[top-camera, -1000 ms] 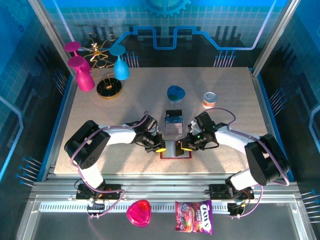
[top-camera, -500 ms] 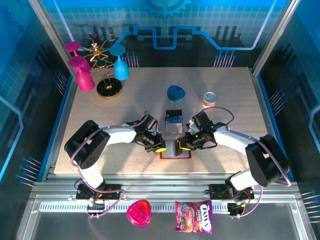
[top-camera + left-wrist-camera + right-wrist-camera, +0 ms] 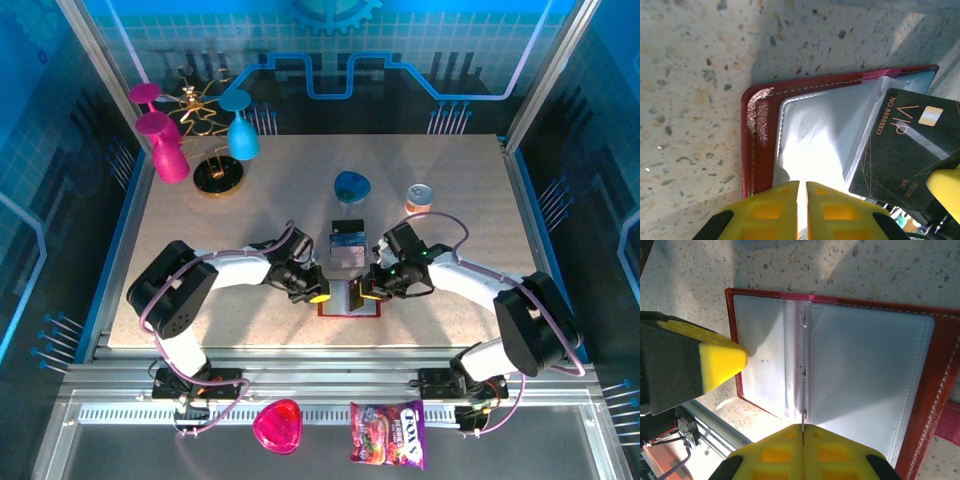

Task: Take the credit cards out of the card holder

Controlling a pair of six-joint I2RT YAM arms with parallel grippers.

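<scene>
Lying open and flat on the table (image 3: 230, 250) close to its near edge, the card holder (image 3: 352, 303) sits between the two grippers, red cover down and pale pockets facing up. Other cards (image 3: 348, 248) lie just beyond its far edge, outside the holder.

The arrangement reads as a brace-and-pull: one arm pins the holder so that it cannot slide or fold while the other draws a card from its pocket.

Left gripper (image 3: 802, 192): jaws almost together, with only a narrow slit between them and nothing caught in it. Its tips bear down on the holder's left-hand page; the right wrist view shows one yellow fingertip (image 3: 725, 360) resting on that page near the outer edge.

Right gripper (image 3: 803, 435): jaws closed flush over the holder's centre fold. The left wrist view shows a black card (image 3: 900, 150), tilted and partly clear of the clear pocket, its lower corner running to a yellow finger (image 3: 946, 185) of the right gripper. Judgement: the right gripper is pinched on this card's edge, though the contact itself lies at the frame edge.

Judgement: extraction of the black card is under way, not complete.
</scene>
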